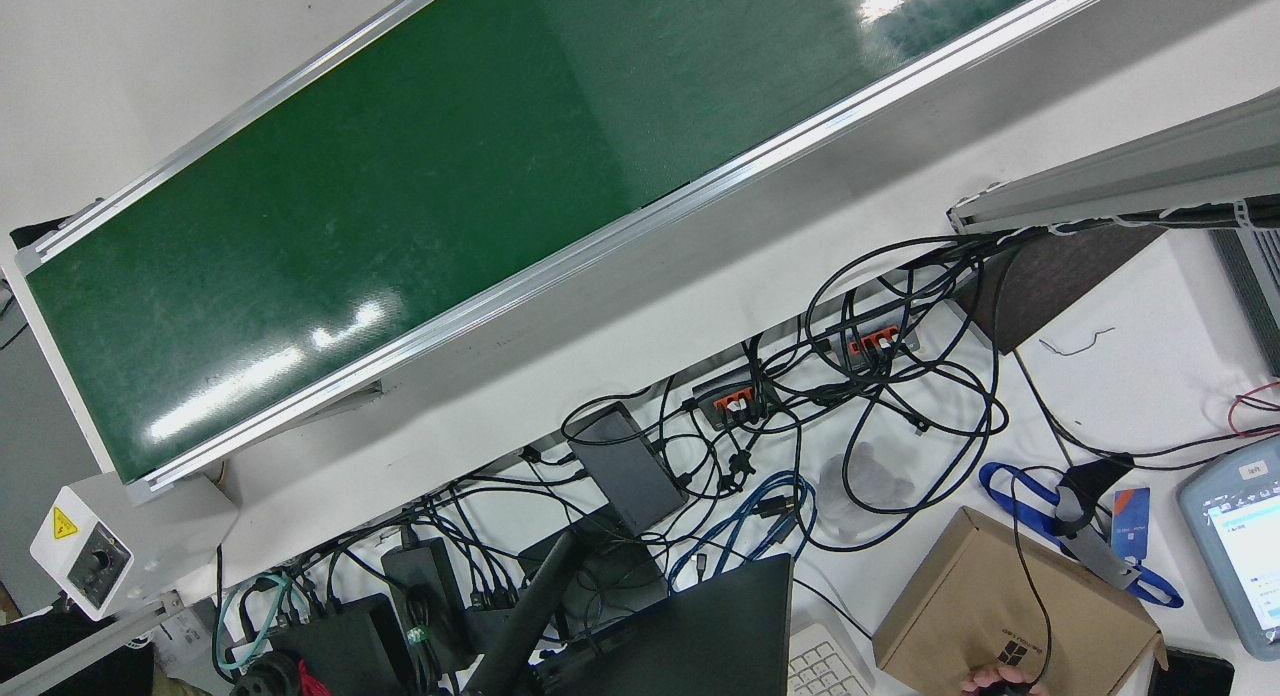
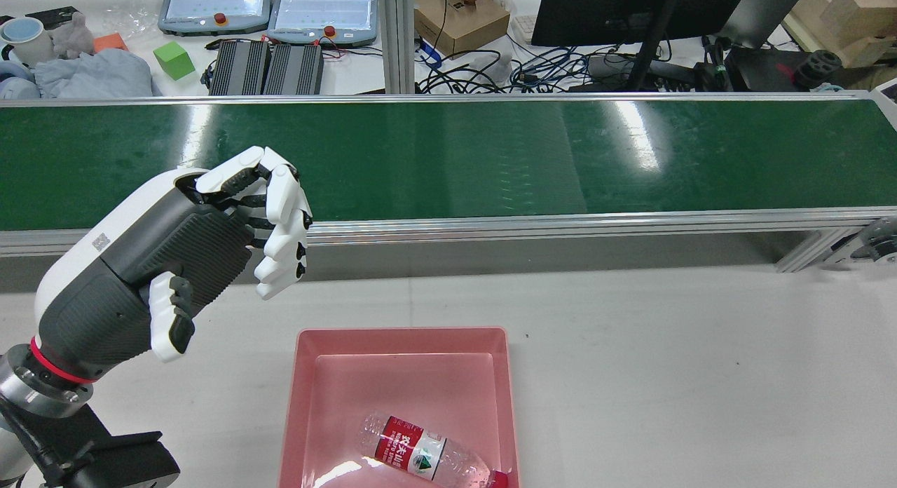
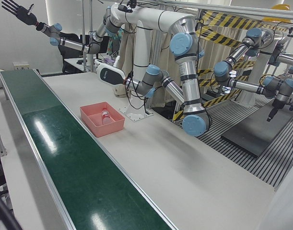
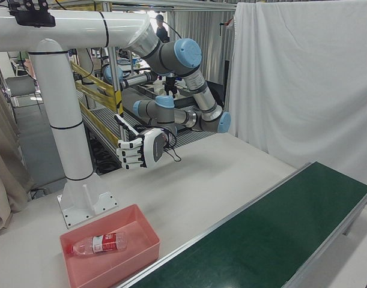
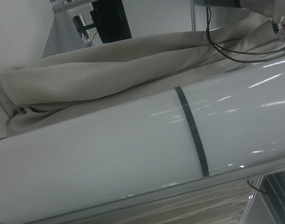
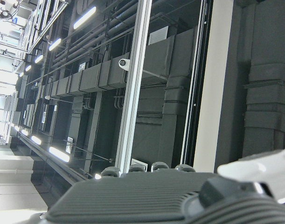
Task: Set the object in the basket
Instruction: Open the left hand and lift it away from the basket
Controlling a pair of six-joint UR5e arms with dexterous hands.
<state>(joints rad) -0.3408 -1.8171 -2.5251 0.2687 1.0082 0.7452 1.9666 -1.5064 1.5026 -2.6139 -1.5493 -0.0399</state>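
Hovering my left hand (image 2: 210,249) empty, fingers half-curled and apart, beside the basket (image 2: 308,348) holding the bottle (image 2: 427,456), I'd open wider before reaching to the belt (image 2: 490,158); right hand (image 6: 156,196) fingers: spread open.

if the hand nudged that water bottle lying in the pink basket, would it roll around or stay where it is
The water bottle lies on its side and is round, so it would probably roll a little, though the pink basket walls should stop it. It looks clear and possibly empty, so likely light and easy to shift. Its thin plastic may dent under a firm squeeze.
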